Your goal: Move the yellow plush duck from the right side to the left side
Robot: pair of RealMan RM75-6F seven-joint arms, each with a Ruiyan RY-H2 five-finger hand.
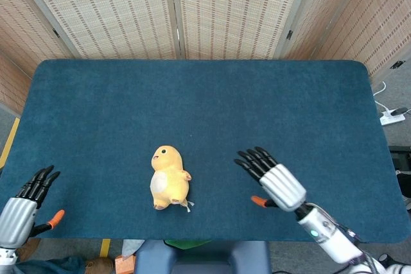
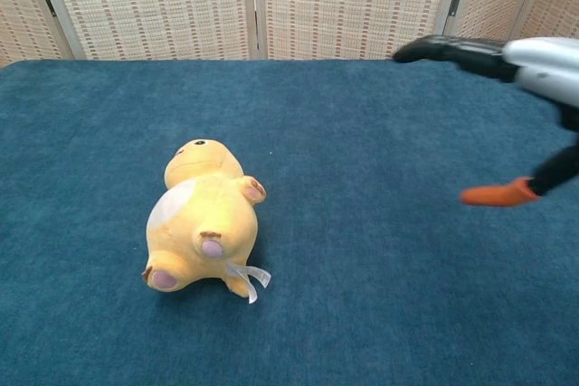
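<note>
The yellow plush duck [image 1: 168,178] lies on its back on the blue table, left of centre and near the front edge; the chest view shows the duck [image 2: 201,220] with its feet toward the camera and nothing touching it. My right hand [image 1: 271,179] hovers to the right of the duck, apart from it, fingers spread and holding nothing; in the chest view my right hand [image 2: 525,88] is at the right edge. My left hand [image 1: 27,203] is at the front left corner, fingers spread, holding nothing.
The blue felt table [image 1: 205,94] fills most of the view. Woven folding screens [image 1: 173,11] stand behind its far edge. A white power strip [image 1: 392,117] lies on the floor to the right.
</note>
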